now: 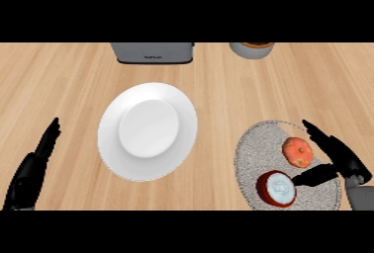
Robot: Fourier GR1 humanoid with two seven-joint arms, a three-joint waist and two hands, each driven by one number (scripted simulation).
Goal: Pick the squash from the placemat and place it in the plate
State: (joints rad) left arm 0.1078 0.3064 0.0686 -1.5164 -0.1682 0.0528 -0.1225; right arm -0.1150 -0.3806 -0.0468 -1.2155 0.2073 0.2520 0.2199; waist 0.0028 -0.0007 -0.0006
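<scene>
squash on the placemat, plate bare

left robot hand (33,165) sits lowest at the near left edge, its fingers straight, held together and pointing up and away, touching nothing, resting over the wooden worktop (66,84). to the right of that hand, and apart from it, lies the white plate (148,131), an oval shape with a shallow well and nothing on it. beyond the plate, at the far edge, stands a grey appliance (153,52), cut off by the top of the view. farther right along that same far edge is a grey cup (252,50) with something brownish at its top, also cut off.

right of the plate, and not touching it, lies the round grey speckled placemat (256,141). on it, near its front, is a dark red round thing with a pale face (277,188), which the right thumb tip nearly meets. the squash (298,152), orange-red and rounded, lies on the mat just behind that, between the right robot hand's thumb and its long fingers but seemingly not gripped. right robot hand (337,158) hangs over the mat's right side, fingers spread and stretched toward the far left, thumb held out low; whether any finger touches the squash cannot be told.
</scene>
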